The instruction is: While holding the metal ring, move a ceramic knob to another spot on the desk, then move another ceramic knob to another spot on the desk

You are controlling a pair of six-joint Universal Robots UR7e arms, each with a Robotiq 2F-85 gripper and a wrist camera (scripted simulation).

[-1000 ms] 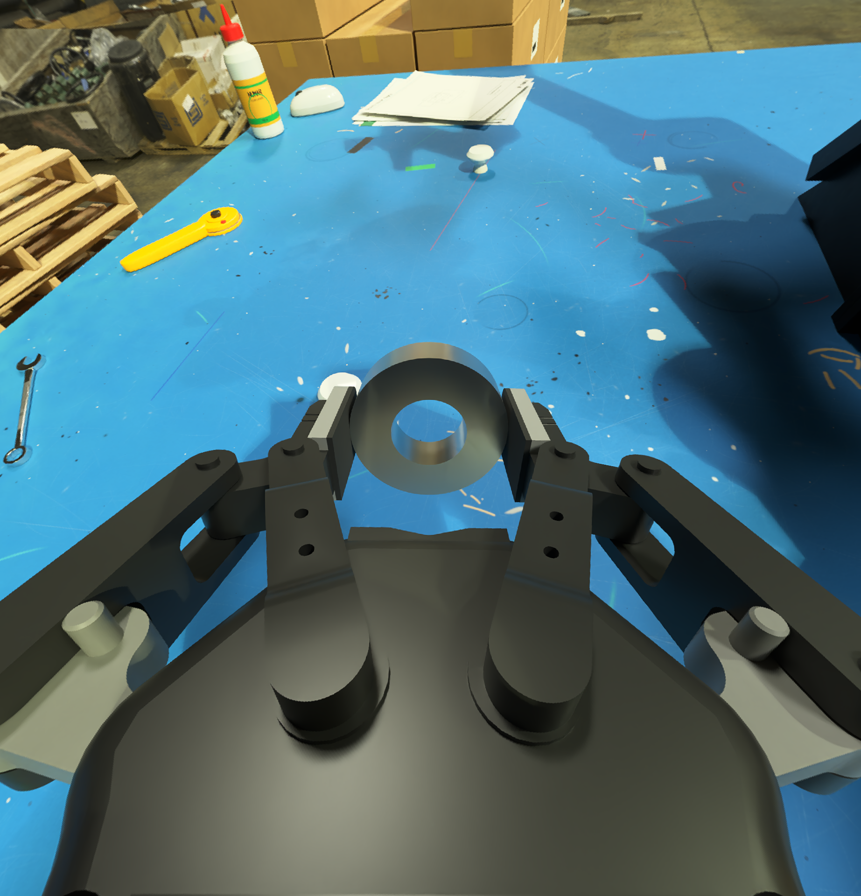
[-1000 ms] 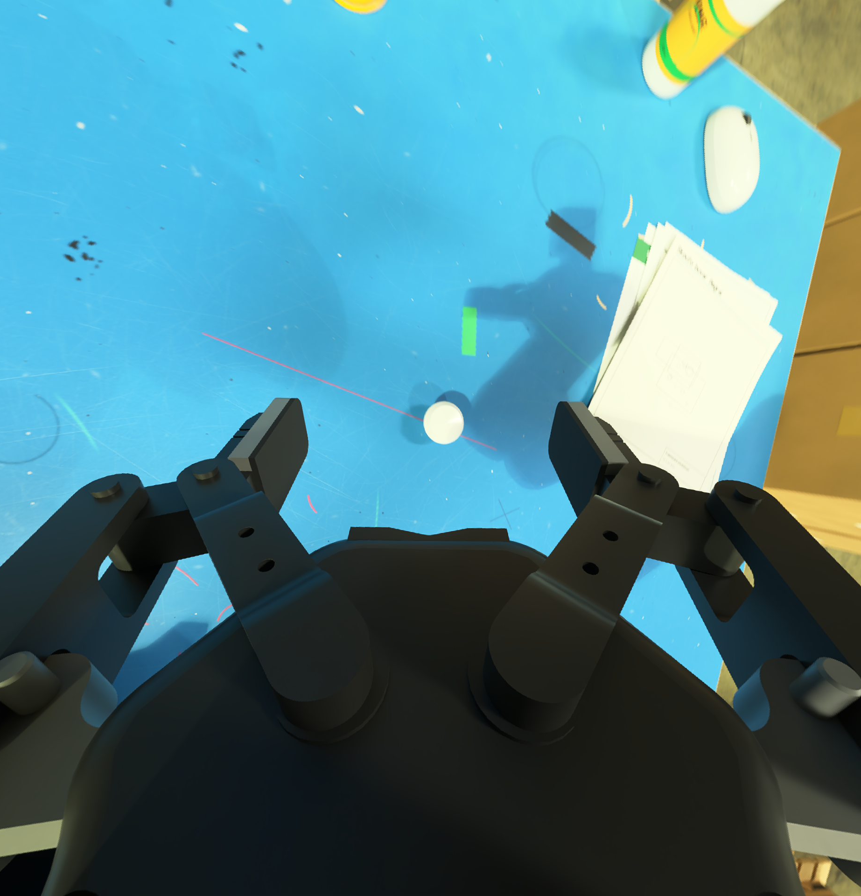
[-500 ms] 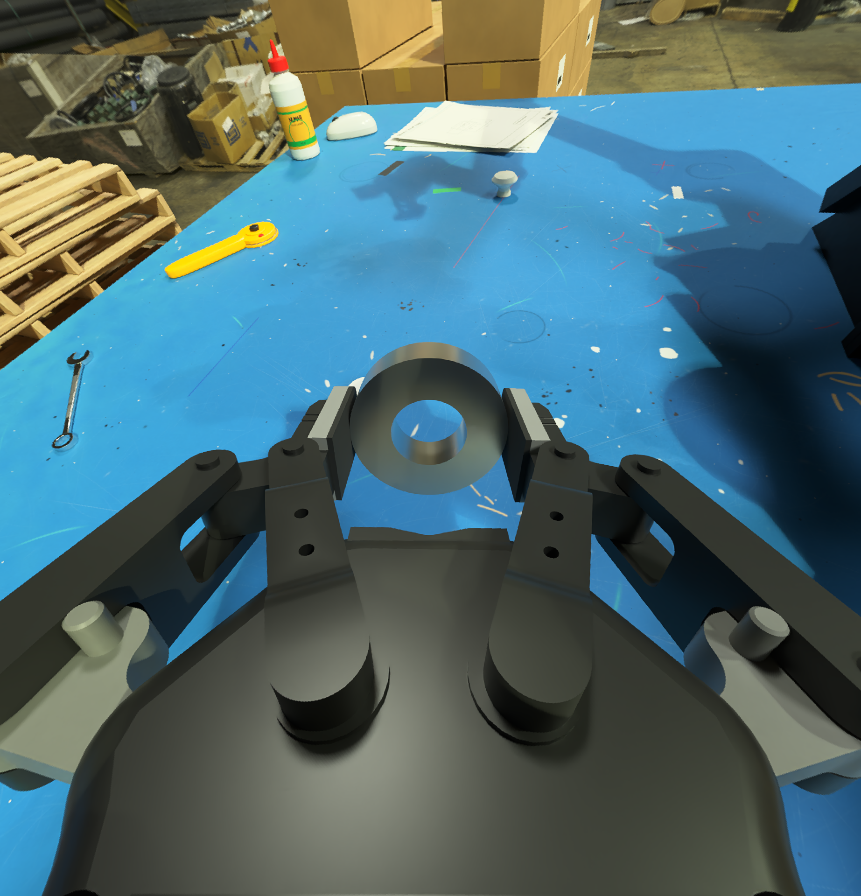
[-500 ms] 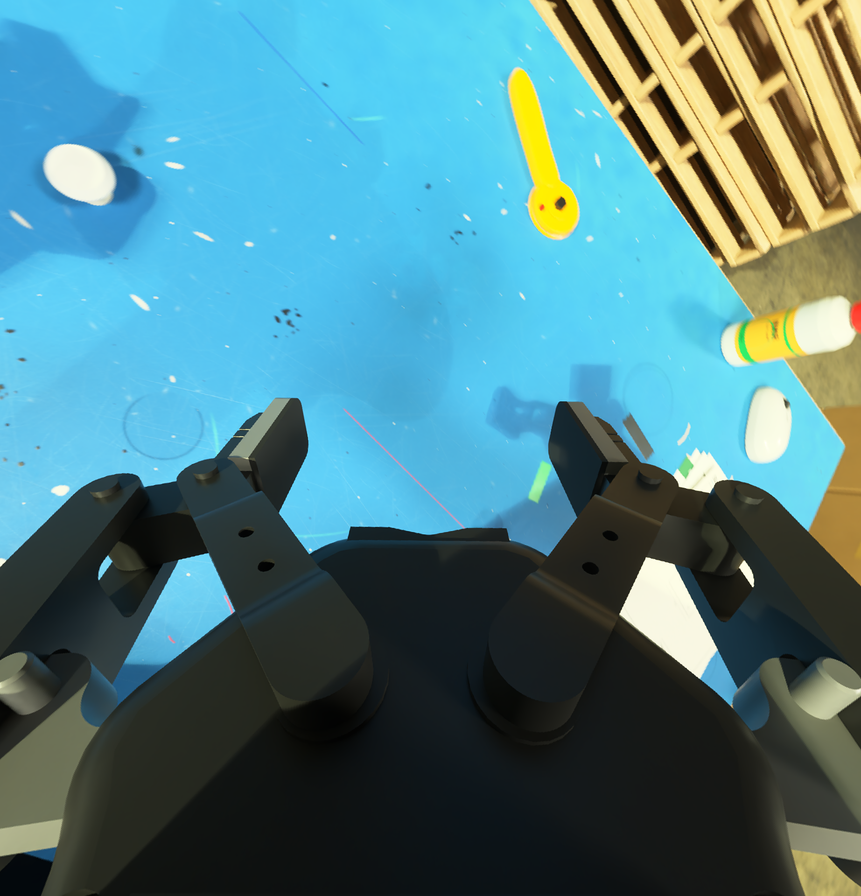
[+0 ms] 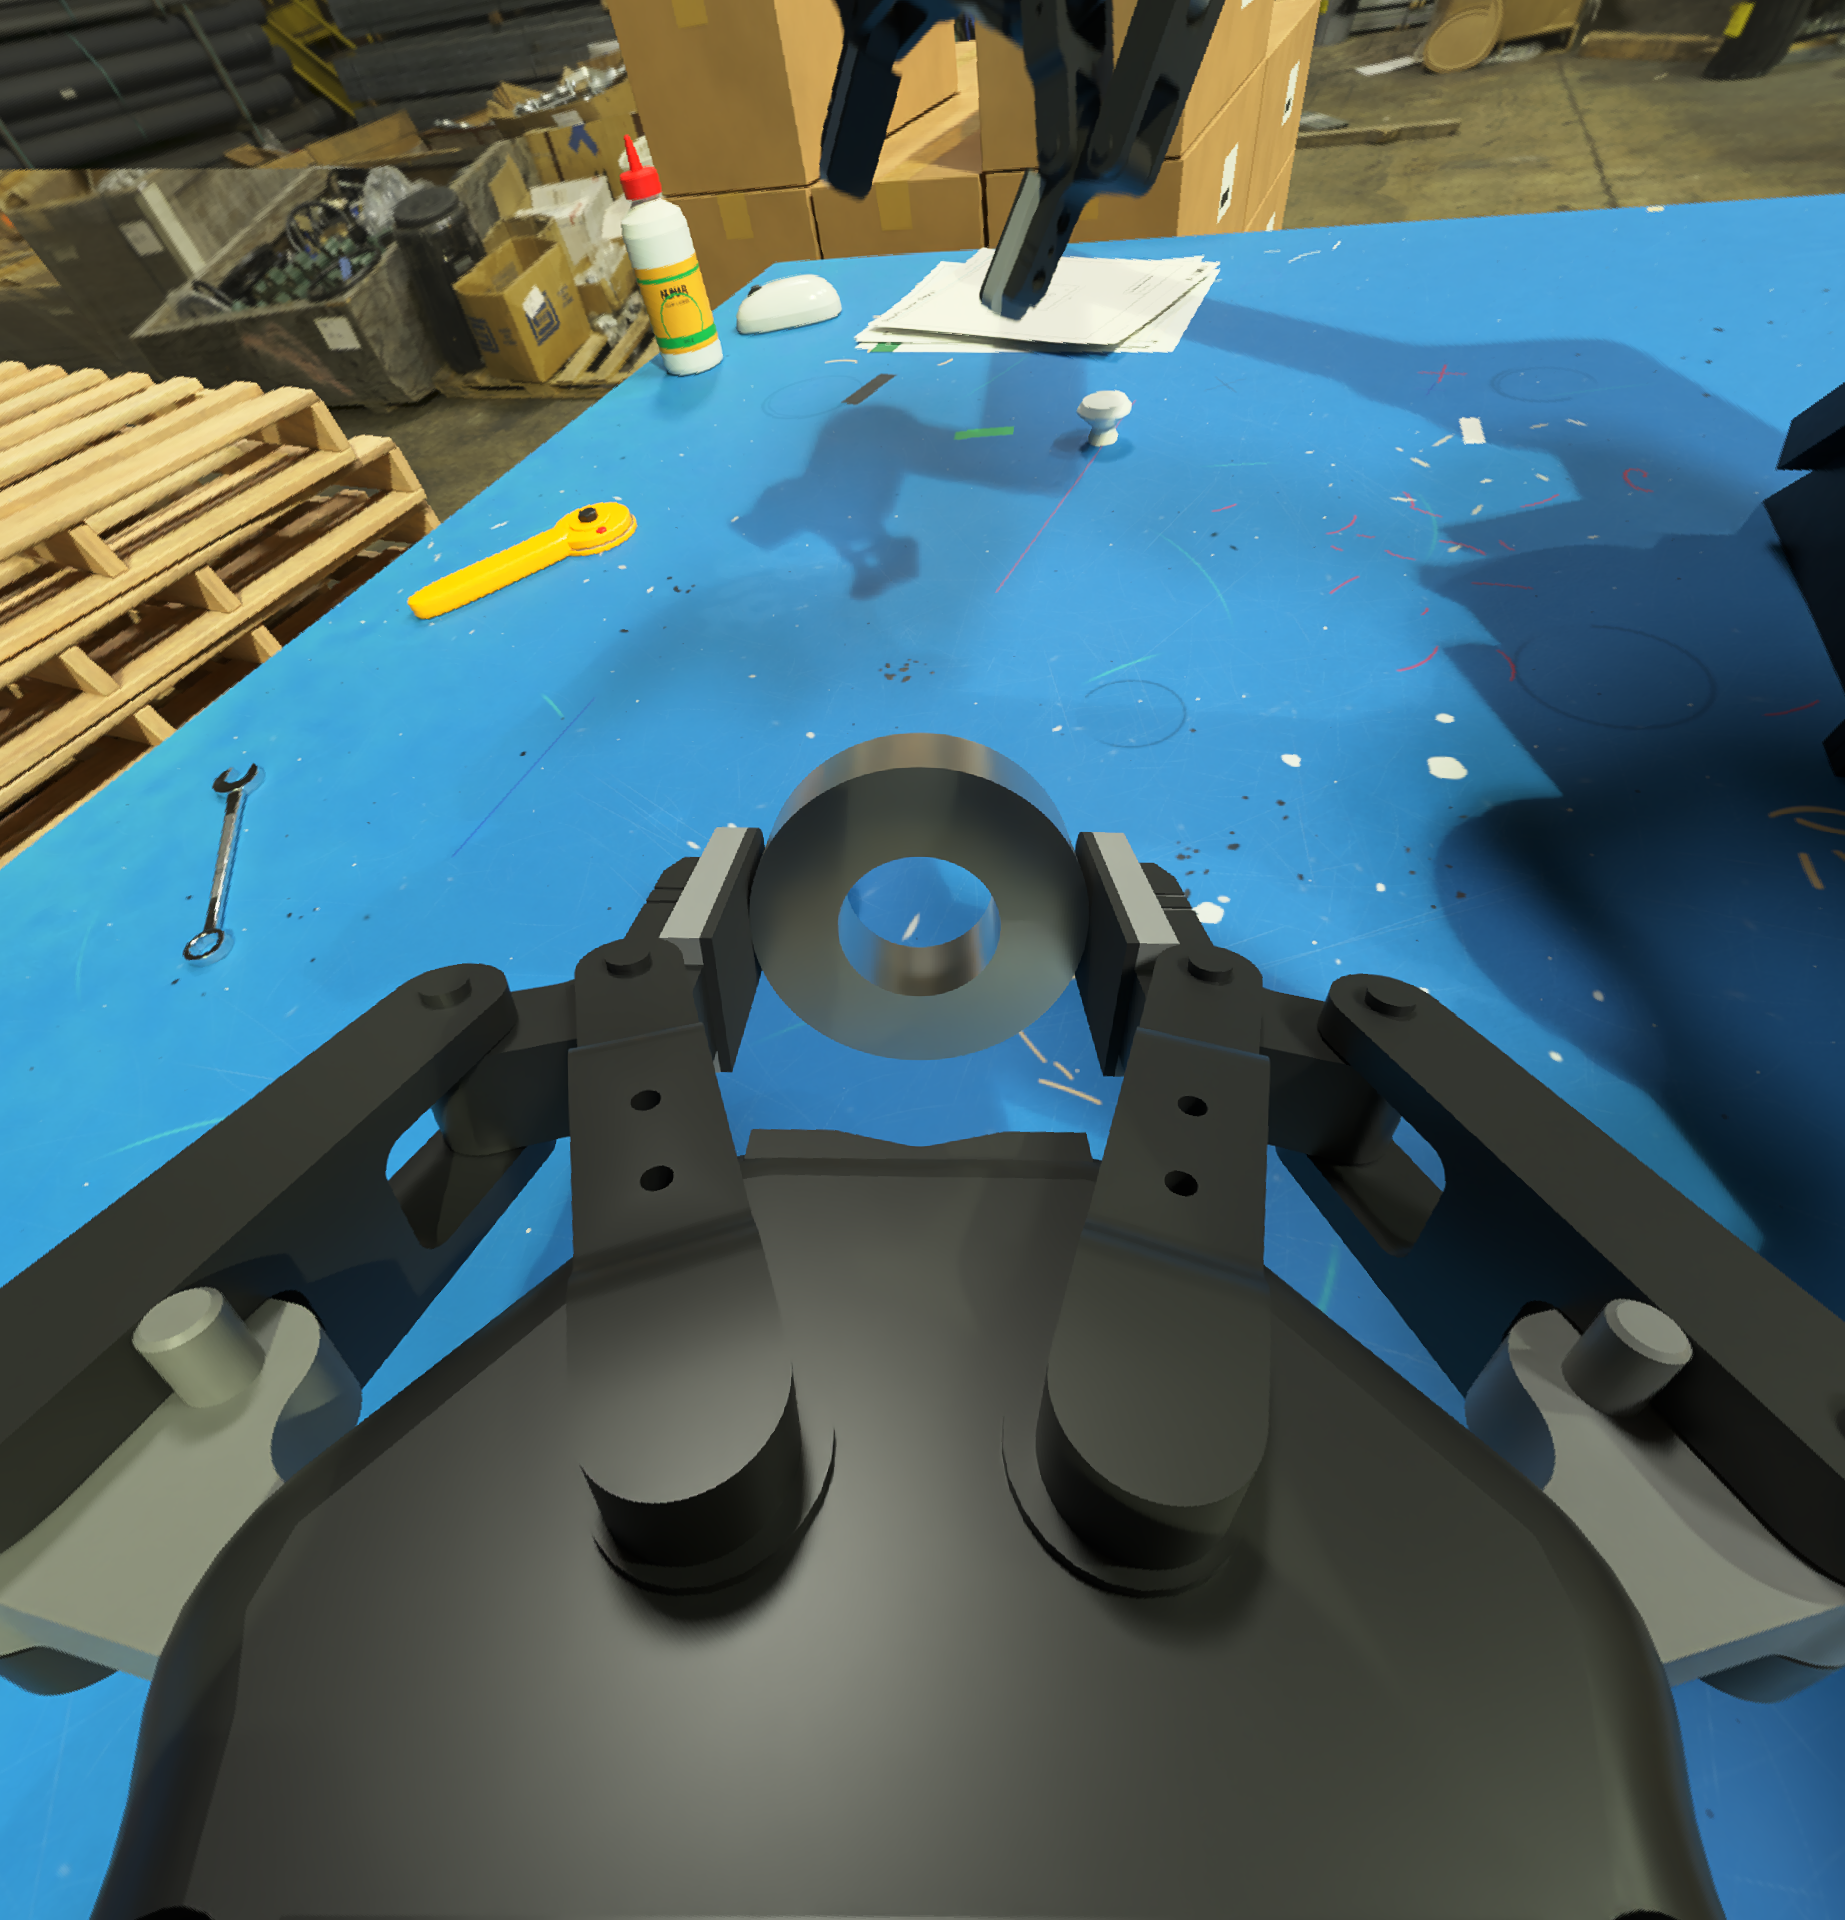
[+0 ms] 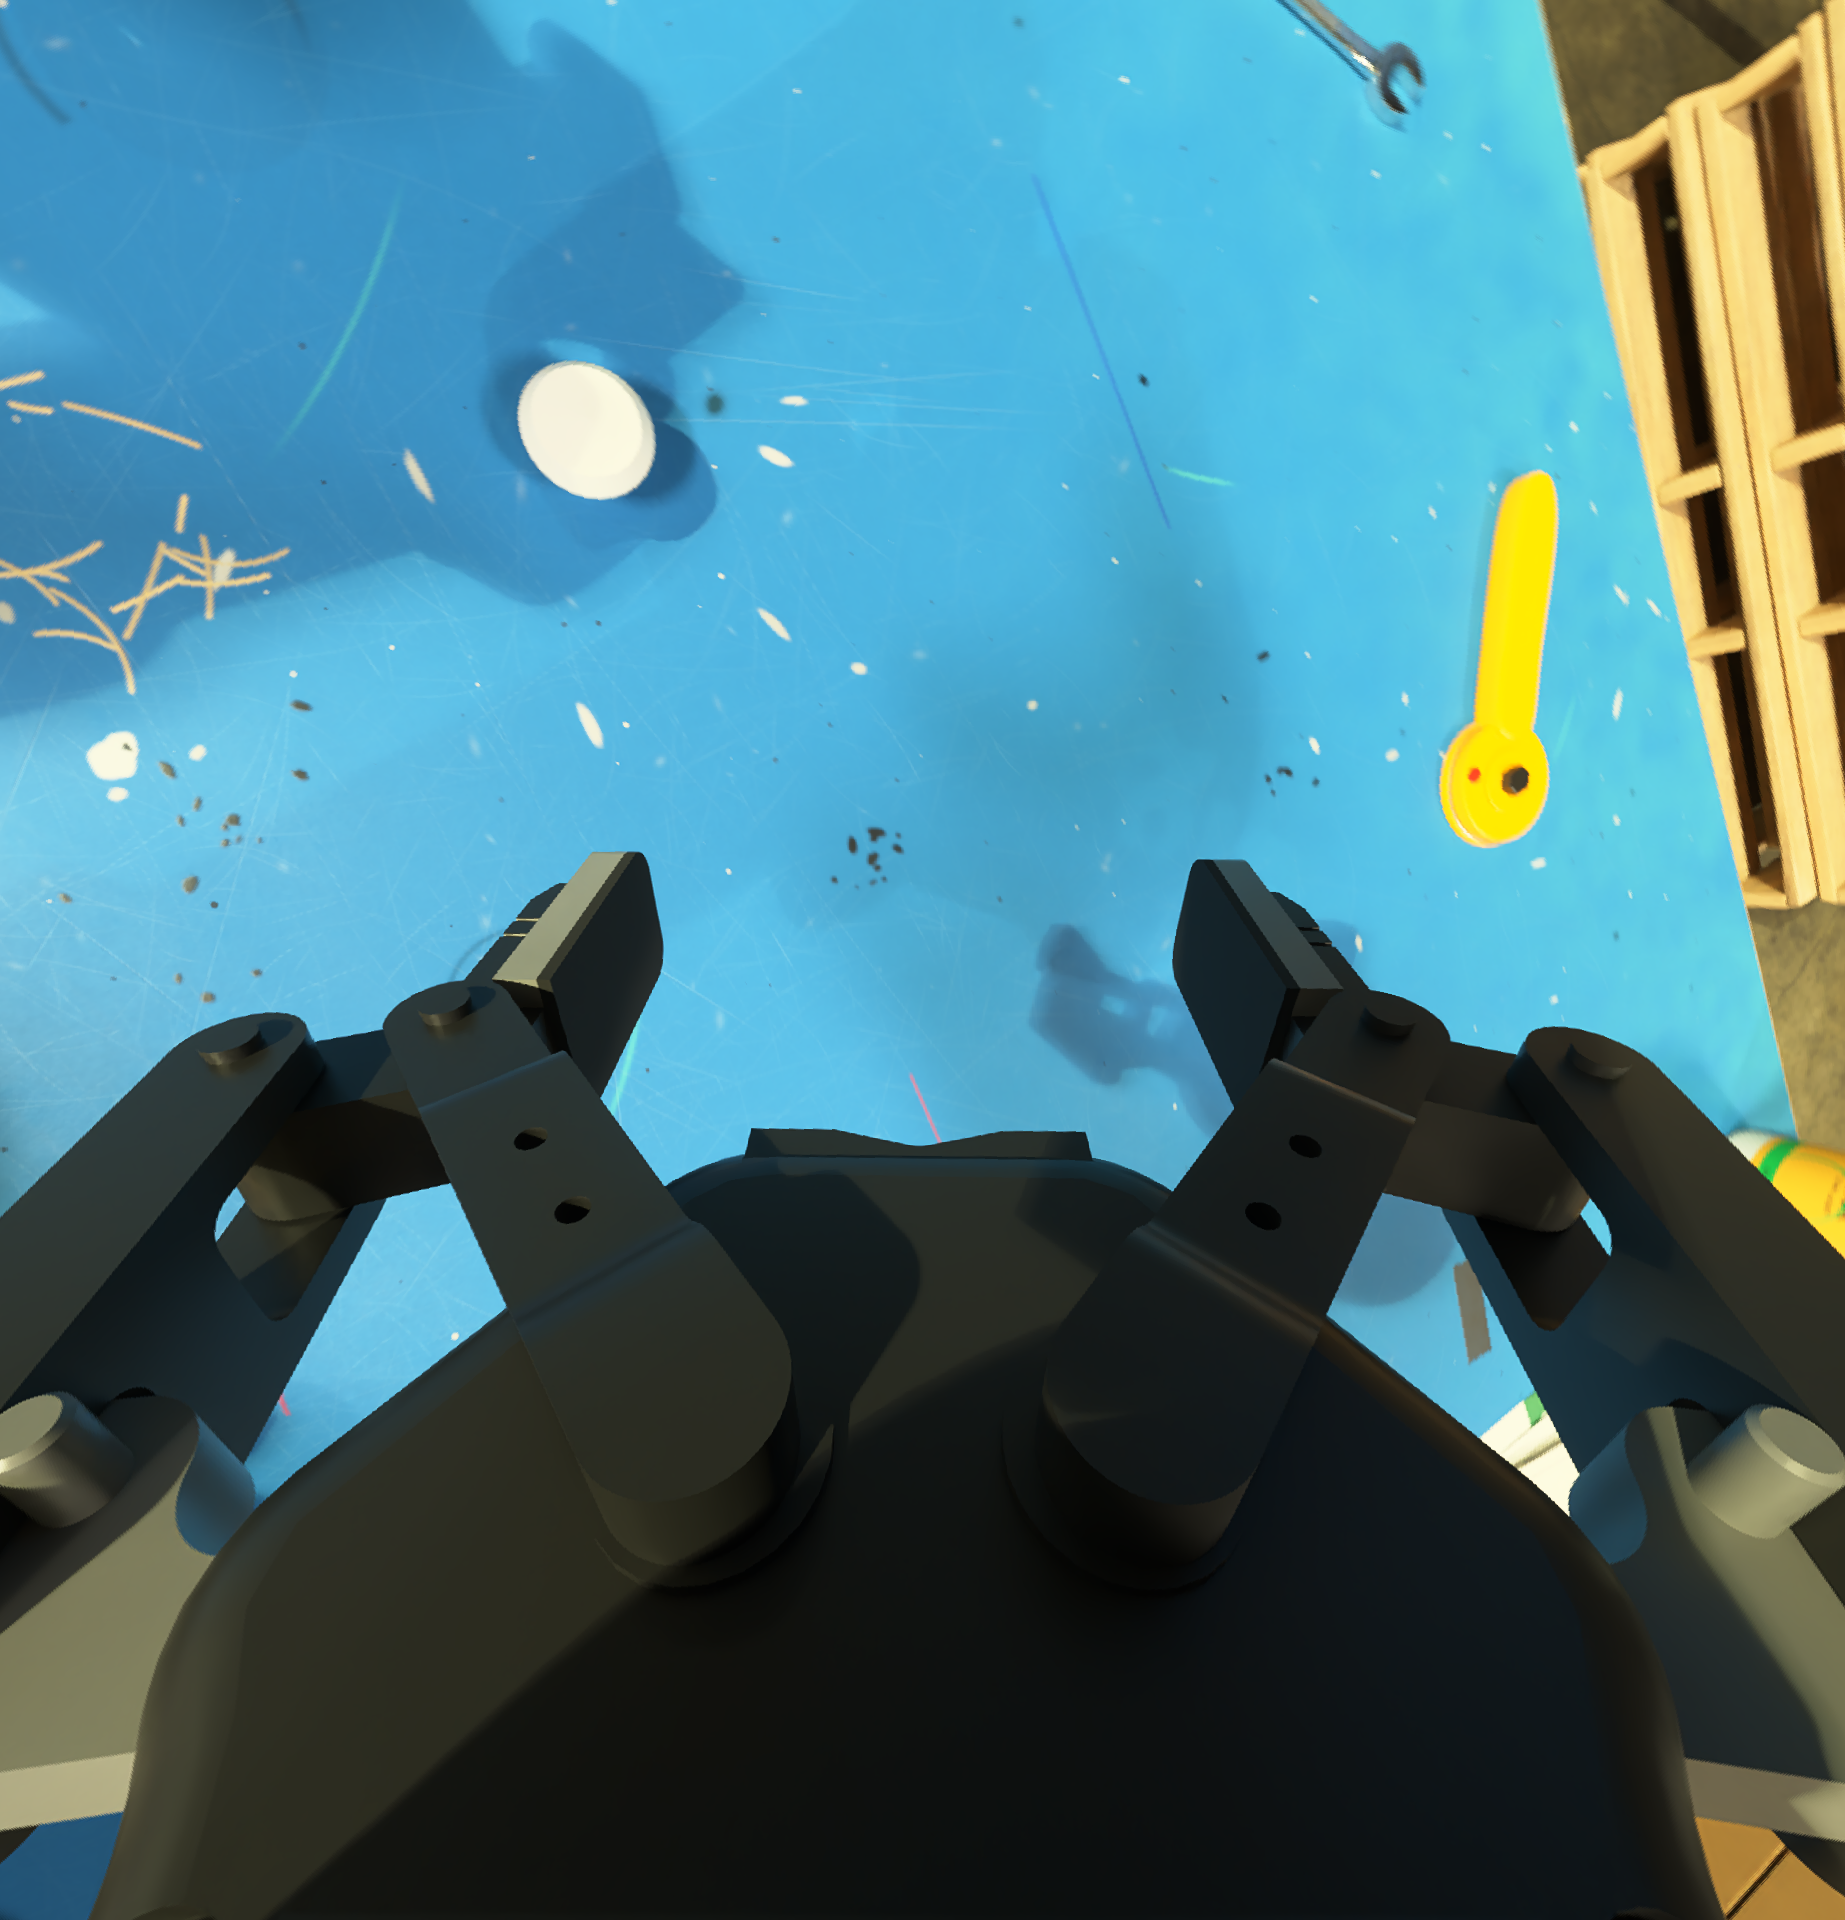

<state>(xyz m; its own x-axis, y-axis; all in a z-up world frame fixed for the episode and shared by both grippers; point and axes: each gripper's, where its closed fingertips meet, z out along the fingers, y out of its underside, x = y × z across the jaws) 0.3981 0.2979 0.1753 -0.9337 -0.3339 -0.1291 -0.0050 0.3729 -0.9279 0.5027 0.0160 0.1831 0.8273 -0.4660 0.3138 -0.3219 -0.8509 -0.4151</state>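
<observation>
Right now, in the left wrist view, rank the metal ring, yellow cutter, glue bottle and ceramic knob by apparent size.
1. metal ring, held nearest the camera, so inflated.
2. yellow cutter and glue bottle: look alike, not ranked.
3. ceramic knob, smallest, but far off.

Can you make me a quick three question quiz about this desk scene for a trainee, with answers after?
1. True or false: the left gripper is shut on the metal ring.
2. What does the right gripper hold?
3. Which lies nearer the wooden pallet: the wrench or the ceramic knob?

Key:
1. True.
2. Nothing; its jaws are open.
3. The wrench.
</observation>
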